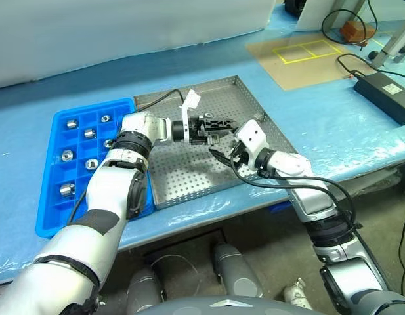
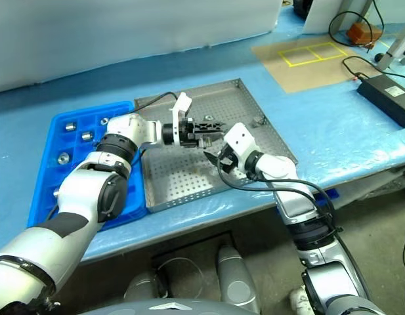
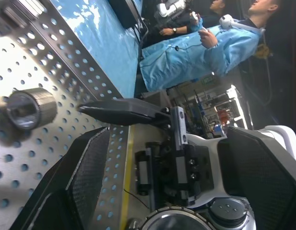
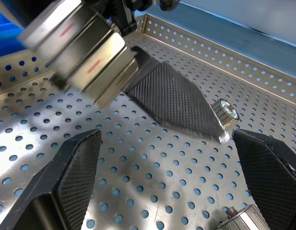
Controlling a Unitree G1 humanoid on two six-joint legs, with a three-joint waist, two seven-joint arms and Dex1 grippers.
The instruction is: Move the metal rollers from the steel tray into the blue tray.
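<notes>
Rollers (image 1: 66, 155) already sit in the blue tray (image 1: 50, 213); one more (image 1: 258, 118) lies at two o'clock on the steel tray (image 1: 189, 180). Both the left gripper (image 1: 218, 126) and right gripper (image 1: 223, 153) gape wide, empty; straddle it squarely before closing, I'd say.

- The blue tray (image 1: 54, 170) sits left of the steel tray (image 1: 189, 180), touching it.
- Metal rollers (image 1: 72, 123) lie in the blue tray's compartments.
- One roller (image 1: 259, 118) lies by the steel tray's right rim.
</notes>
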